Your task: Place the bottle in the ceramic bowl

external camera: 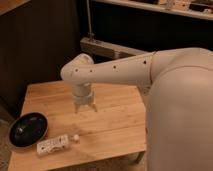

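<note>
Gripper (85,109) hangs over the middle of the wooden table (117,127) at the end of the white arm (115,70), pointing downward, its two fingers standing apart with nothing between them. Bottle (52,145), white, lies on its side near the table's front edge, its small round cap (75,137) toward the right, forward and left of the gripper and clear of it. Ceramic bowl (20,131), black and glossy, sits at the front left corner just beside the bottle's base end; contact between the two cannot be determined.
</note>
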Controlling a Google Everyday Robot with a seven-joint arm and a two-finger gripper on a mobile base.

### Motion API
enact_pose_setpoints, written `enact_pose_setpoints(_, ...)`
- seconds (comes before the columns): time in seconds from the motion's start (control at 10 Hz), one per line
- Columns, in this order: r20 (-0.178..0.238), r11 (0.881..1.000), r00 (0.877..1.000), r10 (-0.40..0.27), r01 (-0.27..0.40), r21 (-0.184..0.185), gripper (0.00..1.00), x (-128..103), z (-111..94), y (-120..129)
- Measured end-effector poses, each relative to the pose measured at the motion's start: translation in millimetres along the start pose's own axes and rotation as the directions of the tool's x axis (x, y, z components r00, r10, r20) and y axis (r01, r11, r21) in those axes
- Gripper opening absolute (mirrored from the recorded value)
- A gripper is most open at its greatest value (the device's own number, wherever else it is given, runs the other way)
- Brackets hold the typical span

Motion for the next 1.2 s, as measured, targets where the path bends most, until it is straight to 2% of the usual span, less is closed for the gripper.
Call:
enact_pose_setpoints(0.4,0.007,1.0,1.0,-0.008,0.008,0.004,0.65,1,-1,0)
enact_pose_setpoints(0.5,0.033,0.999,0.999,-0.032,0.032,0.003,0.65,1,-3,3)
enact_pose_setpoints(0.6,0.076,0.994,0.991,-0.108,0.108,0.003,0.65,2,-6,11)
enact_pose_setpoints(0.7,0.131,0.977,0.968,-0.213,0.213,0.015,0.65,5,-9,16)
enact_pose_setpoints(0.8,0.178,0.945,0.929,-0.325,0.324,0.035,0.65,7,-11,20)
enact_pose_setpoints(0.9,0.213,0.888,0.863,-0.458,0.456,0.063,0.65,12,-14,28)
enact_pose_setpoints(1.1,0.246,0.761,0.725,-0.644,0.64,0.106,0.65,20,-17,34)
enact_pose_setpoints(1.2,0.248,0.719,0.681,-0.69,0.684,0.123,0.65,21,-17,36)
